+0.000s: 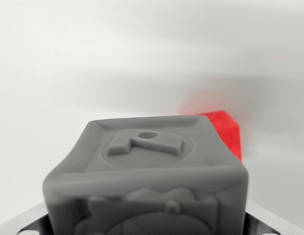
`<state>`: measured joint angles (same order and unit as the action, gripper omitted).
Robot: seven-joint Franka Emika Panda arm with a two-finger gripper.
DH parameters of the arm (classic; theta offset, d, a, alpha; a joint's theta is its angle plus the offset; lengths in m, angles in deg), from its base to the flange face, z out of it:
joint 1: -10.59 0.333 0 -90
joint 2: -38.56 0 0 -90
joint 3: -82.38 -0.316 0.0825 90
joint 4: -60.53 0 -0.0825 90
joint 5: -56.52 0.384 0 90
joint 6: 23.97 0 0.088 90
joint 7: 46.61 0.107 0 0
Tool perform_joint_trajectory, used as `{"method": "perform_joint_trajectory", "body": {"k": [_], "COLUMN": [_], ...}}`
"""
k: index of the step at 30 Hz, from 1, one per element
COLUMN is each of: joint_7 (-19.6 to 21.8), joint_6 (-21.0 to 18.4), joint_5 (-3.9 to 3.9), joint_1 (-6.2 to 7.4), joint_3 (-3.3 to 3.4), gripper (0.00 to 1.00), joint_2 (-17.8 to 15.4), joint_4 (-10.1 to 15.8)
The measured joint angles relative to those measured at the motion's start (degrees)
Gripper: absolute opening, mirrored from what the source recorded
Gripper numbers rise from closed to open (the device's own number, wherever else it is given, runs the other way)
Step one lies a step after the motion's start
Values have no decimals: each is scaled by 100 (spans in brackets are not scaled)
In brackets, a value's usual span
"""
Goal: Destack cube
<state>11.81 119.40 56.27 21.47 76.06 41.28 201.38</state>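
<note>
In the wrist view, a grey cube (144, 176) fills the lower middle of the picture, very close to the lens and slightly soft in focus; its upper face carries a raised letter-like relief with a small round hole, and its near face shows another embossed pattern cut off by the bottom edge. It sits so near the camera, with dark and pale hardware peeking out at both lower corners, that it is most likely carried by the gripper, though no fingertips show and the hand's opening cannot be told from this picture. Behind it, toward the wrist view's right, a red cube (226, 131) rests on the pale grey surface (93, 58), mostly hidden by the grey one (only its top and one side show). Whether the two touch cannot be told. As a judgement, the grey cube has been lifted off the red one, which would explain the red cube lying lower and farther off. Counted: one grey cube, one red cube, nothing else on the surface.
</note>
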Motion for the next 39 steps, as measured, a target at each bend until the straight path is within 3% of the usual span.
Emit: {"method": "perform_joint_trajectory", "body": {"k": [39], "joint_7": [1616], "joint_6": [-75], "joint_5": [-172], "joint_1": [504], "joint_3": [-17], "gripper": [0], "joint_2": [1046], "joint_4": [-1150]}}
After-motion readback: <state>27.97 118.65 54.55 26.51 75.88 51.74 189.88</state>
